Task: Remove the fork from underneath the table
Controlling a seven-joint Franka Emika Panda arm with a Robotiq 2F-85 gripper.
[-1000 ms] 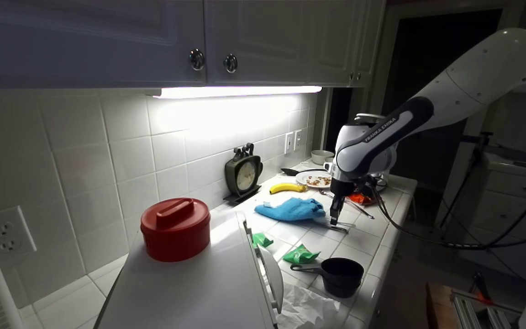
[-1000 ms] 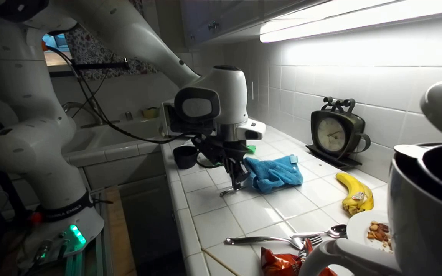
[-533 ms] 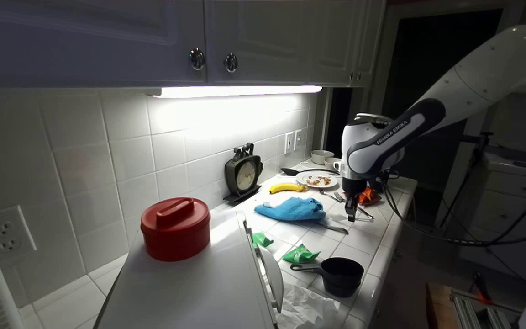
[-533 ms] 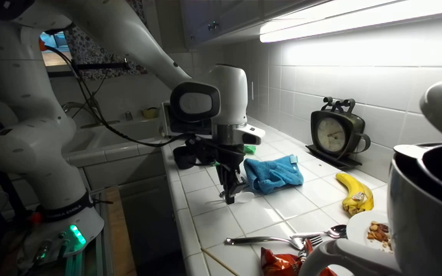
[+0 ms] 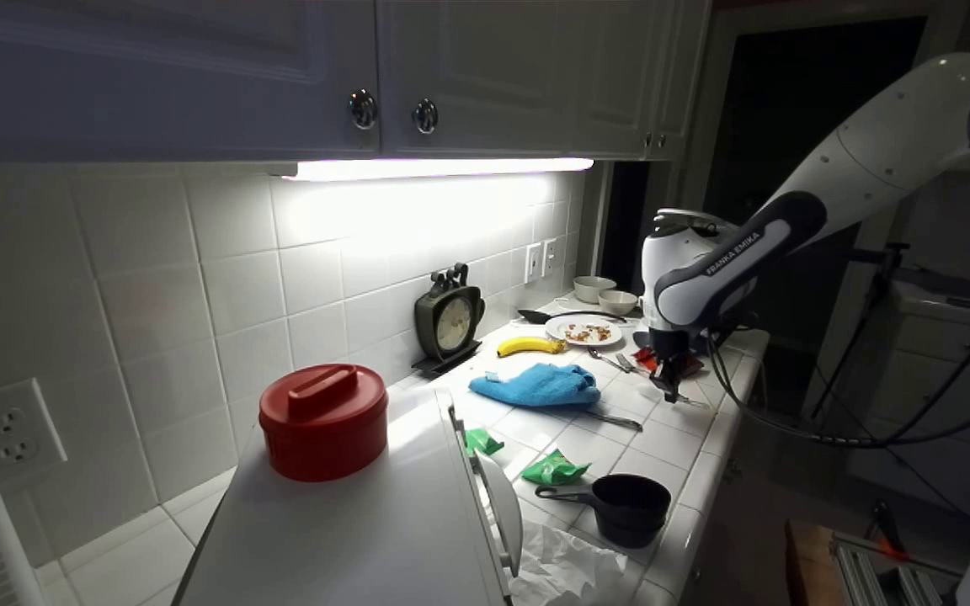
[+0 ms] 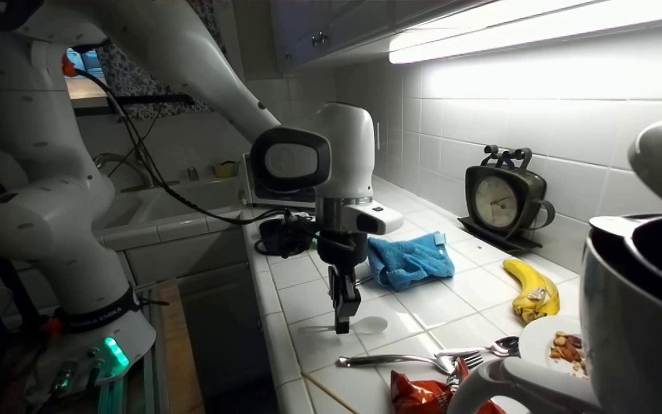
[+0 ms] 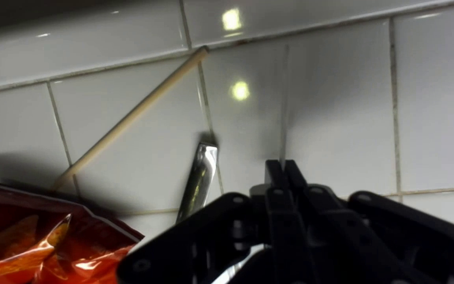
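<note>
Fingers (image 6: 349, 302) farther from towel (image 6: 408, 261), white spoon (image 6: 371, 325) gripped, over table (image 6: 320, 355)

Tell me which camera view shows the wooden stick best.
The wrist view: the wooden stick appears large there, visible from its tip to the edge of the red packet. In an exterior view, only part of the wooden stick shows, cut off by the picture's bottom edge. I cannot make it out elsewhere.

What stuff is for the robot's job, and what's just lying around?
Seems part of the job:
gripper, shut
clear spoon, in its grip
table
fork, maybe: the job names one

Probably just lying around:
banana
plate
stick
red bag
red tub
</note>
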